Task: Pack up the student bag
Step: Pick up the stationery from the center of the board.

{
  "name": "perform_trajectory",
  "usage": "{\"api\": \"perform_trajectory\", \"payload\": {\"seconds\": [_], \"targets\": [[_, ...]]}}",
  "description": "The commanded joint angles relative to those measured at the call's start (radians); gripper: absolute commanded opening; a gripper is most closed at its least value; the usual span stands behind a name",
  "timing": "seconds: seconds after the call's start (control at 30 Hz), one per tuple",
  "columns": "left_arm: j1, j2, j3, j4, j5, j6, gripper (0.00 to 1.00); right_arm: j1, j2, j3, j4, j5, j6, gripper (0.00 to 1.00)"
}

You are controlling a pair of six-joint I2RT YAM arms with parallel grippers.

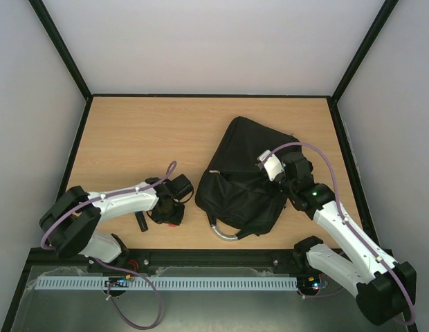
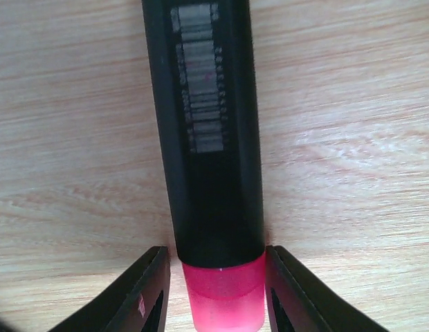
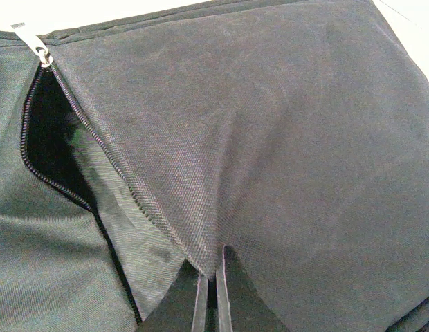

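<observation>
Two arms work over a wooden bench point(image 1: 145, 138). The bag point(image 1: 235, 145), black and by far the biggest thing here, lies slumped right of centre, its grey handle point(image 1: 225, 233) towards the near edge. Your right end effector point(image 3: 214, 261) is closed tight on a pinch of the bag's fabric just beside the open zip point(image 3: 69, 104). The pinch holds the cloth up in a peak, so a dark mouth shows to the left.

Your left end effector point(image 2: 216, 254) sits low over the bench, left of the bag. It is part open, fingers flanking the pink end of a black marker point(image 2: 211, 138) that lies flat. It does not look clamped.

Judge the bag as soft and floppy: the cloth will sag rather than hold its shape, and may slip from a thin pinch. The zip's stitched edge or the handle likely gives a firmer hold than a loose panel.
</observation>
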Motion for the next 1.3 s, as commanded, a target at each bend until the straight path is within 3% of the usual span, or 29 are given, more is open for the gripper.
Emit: {"api": "perform_trajectory", "payload": {"seconds": [0.0, 0.2, 0.5, 0.8, 1.0, 1.27], "targets": [[-0.012, 0.036, 0.018, -0.058, -0.02, -0.04, 0.4, 0.011, -0.025, 0.003, 0.025, -0.037, -0.001, 0.01], [-0.012, 0.062, 0.035, -0.039, -0.054, -0.05, 0.38, 0.011, -0.025, 0.003, 0.025, -0.036, 0.0, 0.01], [-0.013, 0.079, 0.083, -0.04, -0.071, -0.043, 0.28, 0.011, -0.025, 0.003, 0.025, -0.035, -0.001, 0.01], [-0.015, -0.059, 0.162, -0.199, -0.111, -0.088, 0.26, 0.011, -0.027, 0.003, 0.027, -0.038, -0.001, 0.01], [-0.087, -0.124, 0.273, -0.109, 0.04, -0.042, 0.26, 0.011, -0.021, 0.002, 0.03, -0.042, 0.001, 0.01], [-0.198, 0.028, 0.369, 0.128, 0.246, 0.012, 0.26, 0.011, -0.016, 0.004, 0.028, -0.046, 0.004, 0.01]]}}
